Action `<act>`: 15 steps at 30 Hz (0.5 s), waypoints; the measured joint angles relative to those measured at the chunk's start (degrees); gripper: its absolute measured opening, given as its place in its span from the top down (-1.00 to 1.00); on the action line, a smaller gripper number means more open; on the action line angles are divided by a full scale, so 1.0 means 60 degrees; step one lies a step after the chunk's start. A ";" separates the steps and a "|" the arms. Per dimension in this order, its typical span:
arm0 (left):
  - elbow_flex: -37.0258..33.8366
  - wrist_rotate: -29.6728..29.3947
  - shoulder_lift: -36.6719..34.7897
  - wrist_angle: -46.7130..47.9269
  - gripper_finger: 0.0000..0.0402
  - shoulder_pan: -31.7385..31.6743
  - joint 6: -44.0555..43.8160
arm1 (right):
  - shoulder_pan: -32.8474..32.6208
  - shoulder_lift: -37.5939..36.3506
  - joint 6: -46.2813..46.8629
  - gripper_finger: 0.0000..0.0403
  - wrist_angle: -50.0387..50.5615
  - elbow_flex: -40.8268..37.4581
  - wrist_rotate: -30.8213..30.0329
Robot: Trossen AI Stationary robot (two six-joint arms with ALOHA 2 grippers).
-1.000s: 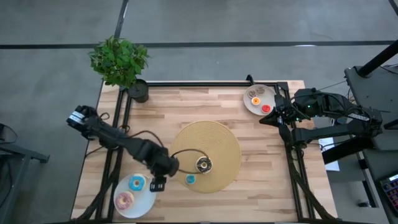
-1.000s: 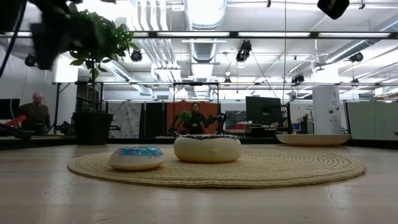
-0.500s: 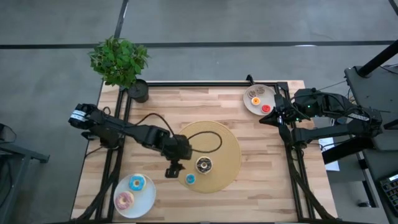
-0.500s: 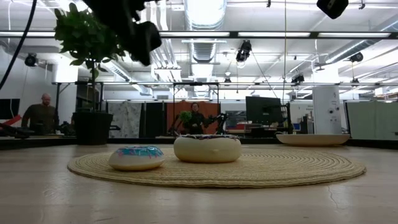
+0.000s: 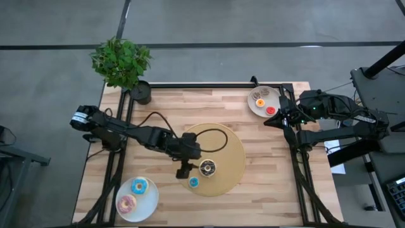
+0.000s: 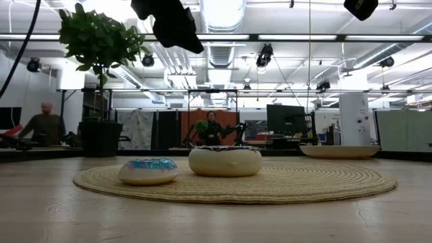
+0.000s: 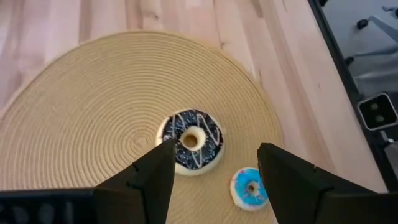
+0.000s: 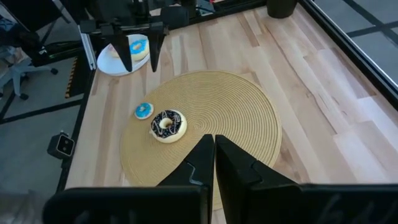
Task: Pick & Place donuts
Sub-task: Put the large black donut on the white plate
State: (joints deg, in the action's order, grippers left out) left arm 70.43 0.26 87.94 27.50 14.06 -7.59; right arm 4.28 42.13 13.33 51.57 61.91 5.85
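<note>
Fingers (image 7: 155, 180) of the left gripper (image 7: 214, 180) stand apart and hold nothing. You see this gripper raised above the near-left edge of the mat (image 5: 228, 142), pointing down at it.

The chocolate donut (image 7: 191, 140) lies on the mat just ahead of the gap between the fingers, slightly toward one finger. The small blue donut (image 7: 249, 188) lies close beside it, near the other finger. In the high view, the chocolate donut (image 5: 207, 168) sits just to the right of the left gripper (image 5: 183, 171), and the small blue donut (image 5: 193, 182) just in front of it. Both rings lie flat, so no long axis governs the approach.

The right gripper (image 8: 214, 163) is closed and empty, parked at the far-right table edge, well apart. Use the left arm; it is much the nearer.

Two more donuts rest on the left plate (image 5: 152, 201); small ones rest on the far plate (image 5: 252, 106).
</note>
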 joint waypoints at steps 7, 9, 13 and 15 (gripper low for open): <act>0.0271 -0.0592 0.0000 -0.0010 0.01 -0.0024 -0.0004 | -0.0001 0.0003 0.0051 0.96 0.0000 0.0000 0.0000; 0.0360 -0.0925 0.0000 -0.0015 0.01 -0.0048 -0.0003 | 0.0002 0.0003 0.0169 0.96 0.0000 0.0000 0.0000; 0.0569 -0.1065 0.0039 -0.0042 0.01 -0.0154 -0.0005 | 0.0002 0.0000 0.0282 0.96 -0.0001 0.0000 -0.0045; 0.0721 -0.1064 0.0156 -0.0055 0.01 -0.0193 -0.0005 | 0.0002 0.0002 0.0282 0.96 -0.0004 0.0000 -0.0062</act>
State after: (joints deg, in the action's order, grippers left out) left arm 74.76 -6.13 88.88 27.17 12.91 -7.62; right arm 4.29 42.14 15.03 51.55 61.91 5.48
